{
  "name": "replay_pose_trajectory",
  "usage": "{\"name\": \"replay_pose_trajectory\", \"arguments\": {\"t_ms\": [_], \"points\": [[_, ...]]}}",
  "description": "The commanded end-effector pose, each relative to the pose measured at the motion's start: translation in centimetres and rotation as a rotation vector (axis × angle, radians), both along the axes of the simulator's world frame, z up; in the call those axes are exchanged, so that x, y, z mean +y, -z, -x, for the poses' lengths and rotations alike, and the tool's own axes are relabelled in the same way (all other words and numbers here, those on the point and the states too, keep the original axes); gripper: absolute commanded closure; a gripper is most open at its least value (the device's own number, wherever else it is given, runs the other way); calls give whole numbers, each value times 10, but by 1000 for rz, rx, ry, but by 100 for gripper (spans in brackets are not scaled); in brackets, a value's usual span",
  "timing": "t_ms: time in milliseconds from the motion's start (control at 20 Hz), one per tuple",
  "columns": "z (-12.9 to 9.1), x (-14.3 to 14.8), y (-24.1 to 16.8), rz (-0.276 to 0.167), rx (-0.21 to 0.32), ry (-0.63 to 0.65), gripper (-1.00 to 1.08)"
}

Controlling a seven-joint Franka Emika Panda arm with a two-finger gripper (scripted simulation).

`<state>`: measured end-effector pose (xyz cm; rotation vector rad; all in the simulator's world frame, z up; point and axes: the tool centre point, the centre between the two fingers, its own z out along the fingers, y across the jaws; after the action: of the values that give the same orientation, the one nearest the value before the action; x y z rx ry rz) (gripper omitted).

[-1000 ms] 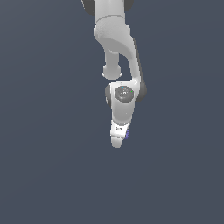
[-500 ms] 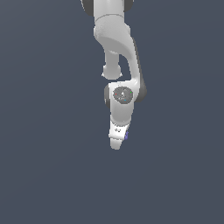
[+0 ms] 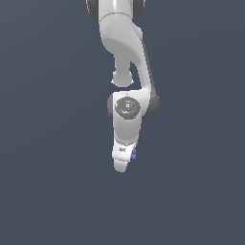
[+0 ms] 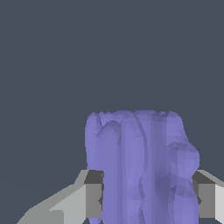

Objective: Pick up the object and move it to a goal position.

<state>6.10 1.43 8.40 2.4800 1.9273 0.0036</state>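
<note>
The object (image 4: 140,166) is a lavender-blue ridged block that fills the space between my two grey fingers (image 4: 94,199) in the wrist view. Both pads press against its sides, so my gripper (image 4: 148,199) is shut on it. In the exterior view the white gripper (image 3: 121,165) points downward below the arm's wrist, and only a small blue sliver of the object (image 3: 134,154) shows at its side, toward the exterior view's right. Most of the block is hidden there by the gripper body.
A plain dark grey-blue surface (image 3: 48,191) lies all around. The white arm (image 3: 122,43) reaches in from the upper edge of the exterior view.
The gripper with the object has shifted slightly toward the exterior view's left and lower in the picture. Its hold on the block looks the same.
</note>
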Motion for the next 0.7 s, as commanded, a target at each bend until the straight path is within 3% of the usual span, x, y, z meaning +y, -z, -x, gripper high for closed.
{"name": "replay_pose_trajectory", "arguments": {"t_ms": [0, 650], "points": [[-13, -7, -8, 0, 0, 0, 108], [-50, -27, -27, 1, 2, 0, 108]]}}
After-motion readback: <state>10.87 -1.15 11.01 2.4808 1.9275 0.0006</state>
